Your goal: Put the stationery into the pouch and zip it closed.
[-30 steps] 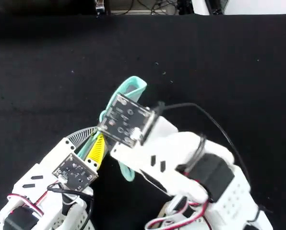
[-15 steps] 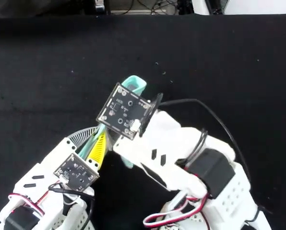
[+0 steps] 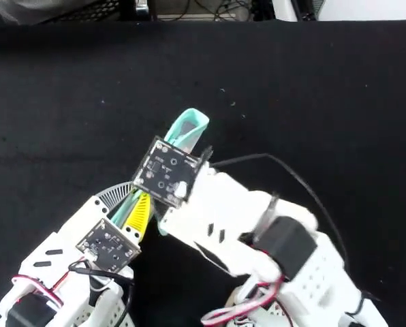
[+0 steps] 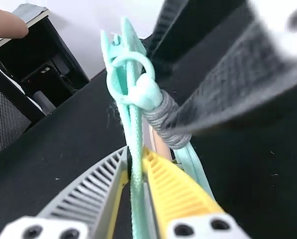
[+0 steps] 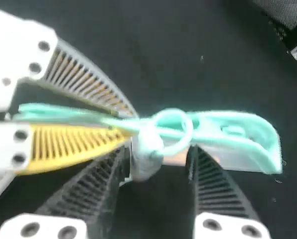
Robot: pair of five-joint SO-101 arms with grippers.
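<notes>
Pouch (image 3: 188, 127), teal, sits around mid-bench, somewhat nearer the near edge, its rim clamped tight in the left gripper (image 4: 134, 172). The right gripper (image 5: 157, 152) straddles the zip pull (image 5: 147, 147), jaws narrowly apart, one finger touching it. Likely risk: dragging before pinching firmly, so the pull slips out or the pouch twists from the left grip.

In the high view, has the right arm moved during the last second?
Yes. The right arm has shifted slightly towards the left end effector, which stayed clamped on the pouch.
</notes>
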